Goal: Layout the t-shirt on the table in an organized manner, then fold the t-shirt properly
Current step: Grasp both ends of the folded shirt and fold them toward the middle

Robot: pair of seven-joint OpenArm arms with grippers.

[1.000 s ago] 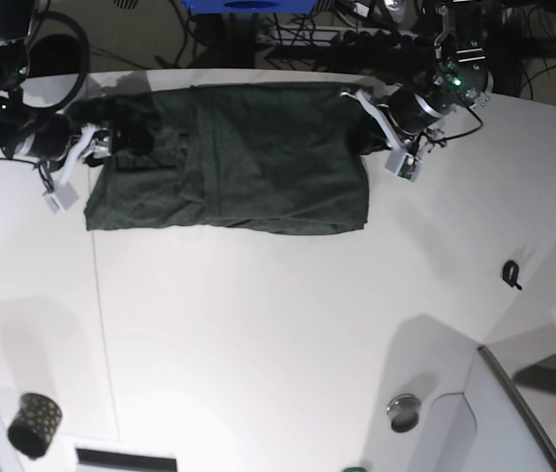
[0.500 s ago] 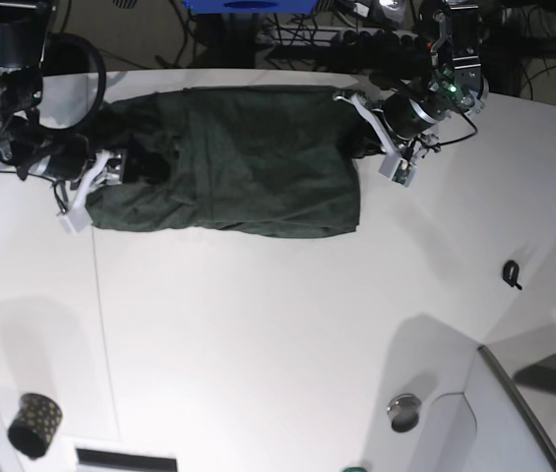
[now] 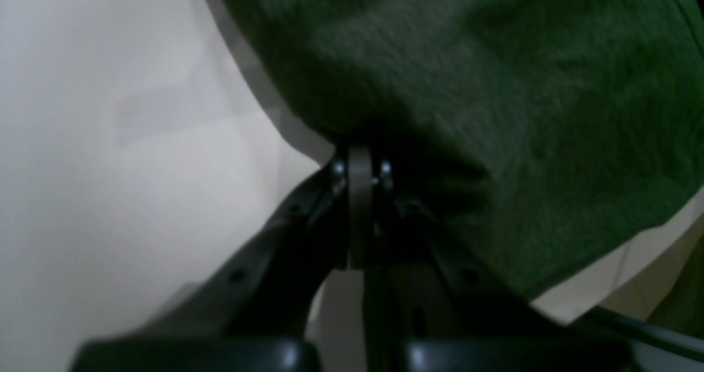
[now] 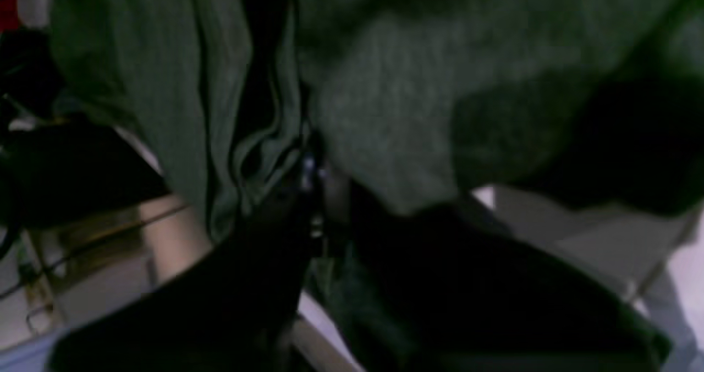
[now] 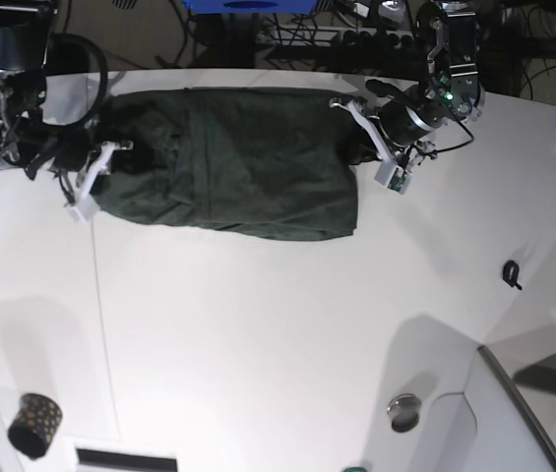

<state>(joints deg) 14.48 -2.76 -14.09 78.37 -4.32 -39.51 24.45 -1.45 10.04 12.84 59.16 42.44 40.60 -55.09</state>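
Green t-shirt (image 5: 228, 162) pinched at both ends: left gripper (image 3: 360, 168) and right gripper (image 4: 313, 174) jaws clamped on cloth. Next: lift evenly, fold over the surface (image 5: 258, 334).

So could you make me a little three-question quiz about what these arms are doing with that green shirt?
1. True or false: the t-shirt hangs in the air, clear of the table.
2. What is the left gripper closed on?
A. a black cup
B. the shirt's fabric
C. nothing
3. Fill in: the right gripper holds the shirt at the end that sits on the ____ of the overhead view.

Key
1. False; it lies along the far part of the table.
2. B
3. left
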